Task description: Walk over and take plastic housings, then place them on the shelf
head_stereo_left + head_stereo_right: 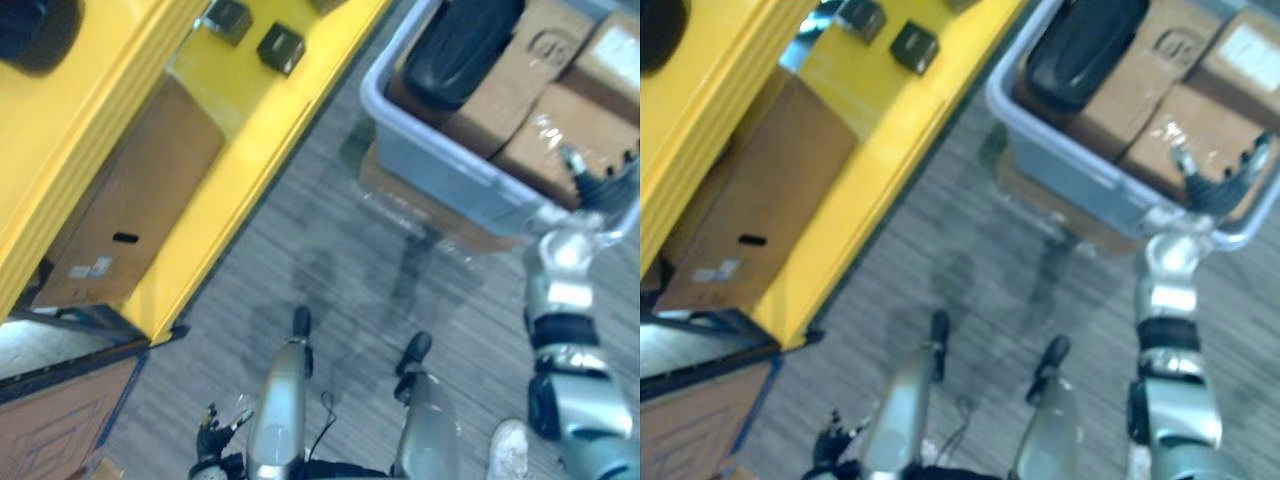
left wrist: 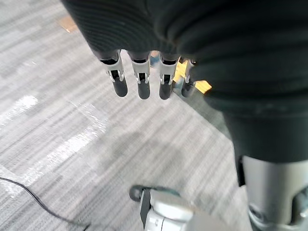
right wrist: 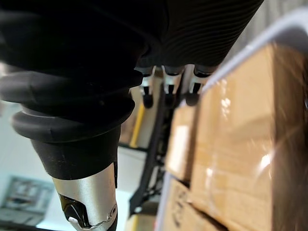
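The fingers (image 3: 168,89) of the right hand (image 1: 598,188) are straight and spread apart, and they hold nothing. Their dark tips reach over the near right rim of a grey-blue bin (image 1: 400,118), just above the taped cardboard boxes (image 1: 545,140) packed inside. Whether the tips touch a box cannot be told. Behind them the wrist is lifted and the silver forearm rises steeply from the lower right.

The black plastic housing (image 1: 460,45) lies at the far left end of the bin, on top of the boxes and well apart from that hand.

The left hand (image 2: 140,79) hangs low by the robot's side, its fingers straight, side by side and empty, pointing at the grey carpet (image 2: 72,144).

To the left stands the yellow shelf (image 1: 260,130). Two small dark square parts (image 1: 280,46) sit on its far level, and a large cardboard box (image 1: 140,200) sits below.
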